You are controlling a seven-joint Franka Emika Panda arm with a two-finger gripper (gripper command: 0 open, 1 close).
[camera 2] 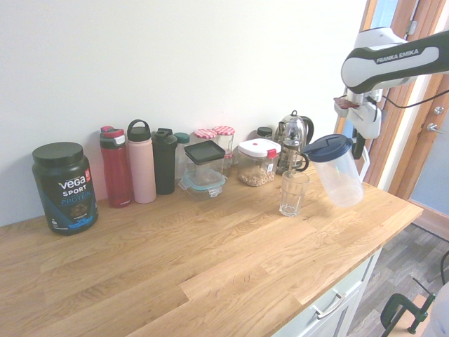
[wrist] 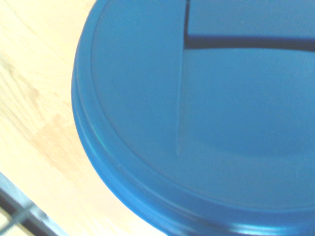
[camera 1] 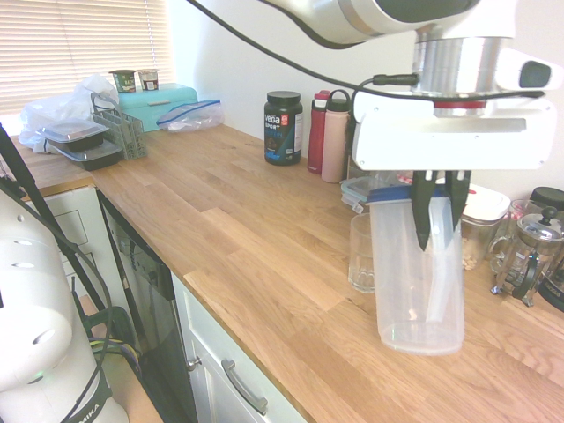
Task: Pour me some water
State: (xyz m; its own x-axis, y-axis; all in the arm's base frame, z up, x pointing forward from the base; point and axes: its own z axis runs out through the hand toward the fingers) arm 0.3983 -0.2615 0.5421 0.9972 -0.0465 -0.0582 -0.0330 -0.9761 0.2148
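I see the fingers clamped on the blue-lidded clear jug, holding it tilted above the tabletop, just beside the empty glass.

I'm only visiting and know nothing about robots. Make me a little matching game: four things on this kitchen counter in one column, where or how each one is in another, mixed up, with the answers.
Things:
1. pitcher
2. glass
3. protein tub
4. pink bottle

States:
A. stands by the wall between a red bottle and a black one
B. held off the counter, tilted, blue lid on
C. black, at the far end of the row, away from the arm
D. empty, upright on the counter beside the raised jug

Pairs: 1-B, 2-D, 3-C, 4-A
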